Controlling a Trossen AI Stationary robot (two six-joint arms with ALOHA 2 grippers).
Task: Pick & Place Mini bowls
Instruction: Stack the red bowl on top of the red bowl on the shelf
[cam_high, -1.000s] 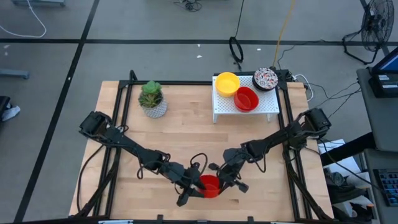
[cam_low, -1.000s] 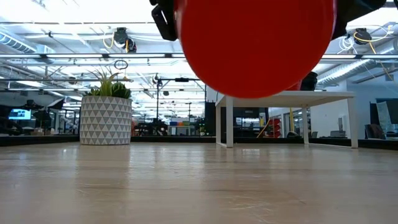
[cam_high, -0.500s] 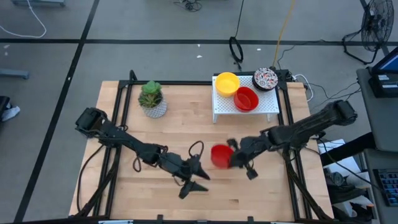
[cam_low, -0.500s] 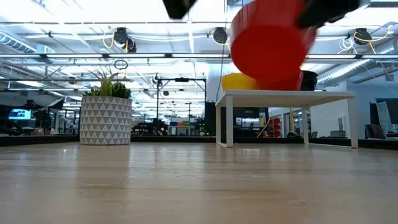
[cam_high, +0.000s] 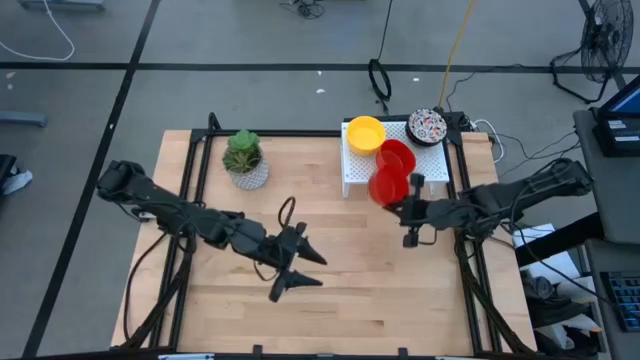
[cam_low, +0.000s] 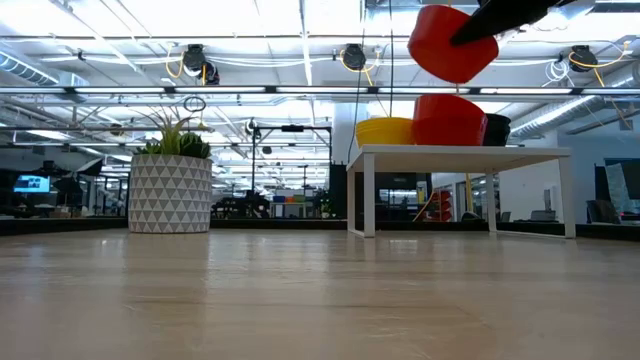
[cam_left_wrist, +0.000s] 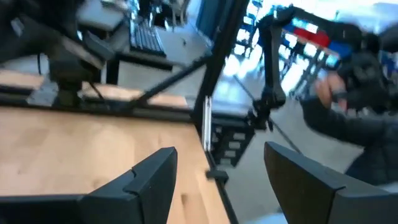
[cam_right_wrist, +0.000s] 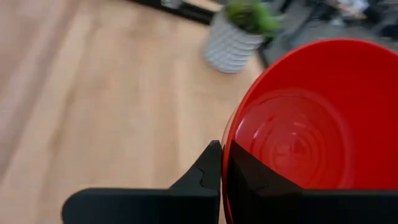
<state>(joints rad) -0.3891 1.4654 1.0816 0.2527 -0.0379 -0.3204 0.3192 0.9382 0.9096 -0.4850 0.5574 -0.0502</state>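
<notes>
My right gripper (cam_high: 401, 201) is shut on a plain red mini bowl (cam_high: 387, 187), held in the air at the near edge of the white riser (cam_high: 428, 168). In the low view this bowl (cam_low: 447, 43) hangs tilted above a second red bowl (cam_low: 449, 120) on the riser. A yellow bowl (cam_high: 366, 133) and a speckled bowl (cam_high: 427, 126) also stand on the riser. My left gripper (cam_high: 307, 270) is open over the middle of the table and holds nothing. The other bowls are in view. My right gripper holds the red bowl by its rim (cam_right_wrist: 225, 163), one finger (cam_right_wrist: 252, 177) inside the bowl and one (cam_right_wrist: 202, 177) outside. The fingers come at it about level from the table's right side. The bowl is lifted clear and tilted (cam_low: 447, 43) above the riser.
A green plant in a patterned whitish pot (cam_high: 245, 158) stands at the table's far left. The riser's legs (cam_low: 368, 195) stand on the table at the far right. Bare wood (cam_high: 350, 290) lies between the arms. A person (cam_left_wrist: 348, 99) shows beyond the table in the left wrist view.
My right gripper has carried the red bowl from the near middle of the table up and toward the far right, to above the riser's near edge. My left gripper, which was at the bowl a second ago, has drawn back toward the far side.
</notes>
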